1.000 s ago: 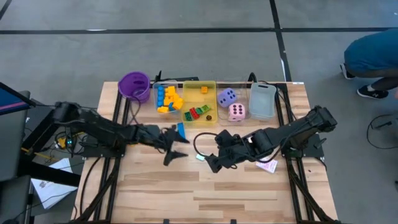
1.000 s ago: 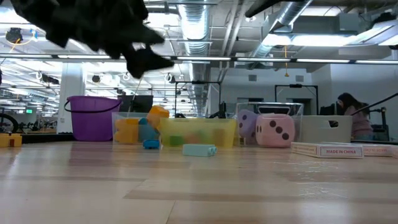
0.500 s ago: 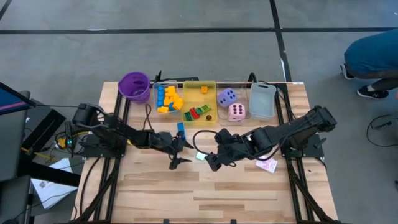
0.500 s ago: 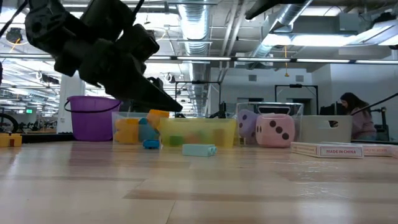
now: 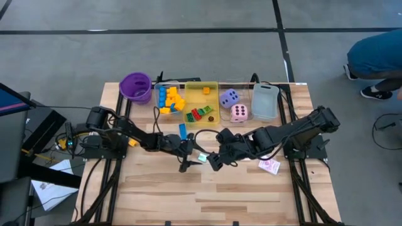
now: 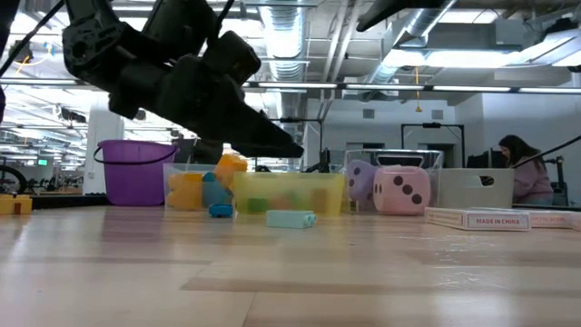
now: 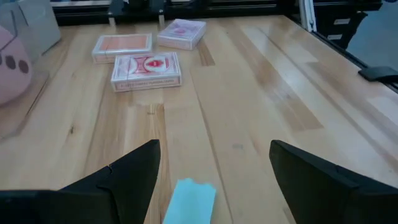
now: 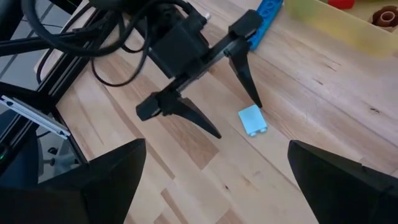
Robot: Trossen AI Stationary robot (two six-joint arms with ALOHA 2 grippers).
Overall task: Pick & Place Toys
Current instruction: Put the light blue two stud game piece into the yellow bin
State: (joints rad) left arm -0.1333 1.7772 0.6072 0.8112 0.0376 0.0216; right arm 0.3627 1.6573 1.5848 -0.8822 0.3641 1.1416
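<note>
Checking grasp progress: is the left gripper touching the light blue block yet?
Apart. In the right wrist view, the open left gripper hangs above the light blue block, with bare table visible between one fingertip and the block.

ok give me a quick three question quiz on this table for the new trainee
1. True or false: the left hand is open above the light blue block.
2. Which lies loose on the bare wood? A. the light blue block B. the pink die C. the purple cup
3. Fill in: the red and green blocks sit in the ____ tray.

Key: 1 true, its fingers are spread with the block between and below them, not touching. 2 A and C rest on the table, but only A is a loose block near the hands, so A. 3 yellow. The right hand waits open beside the block.
</note>
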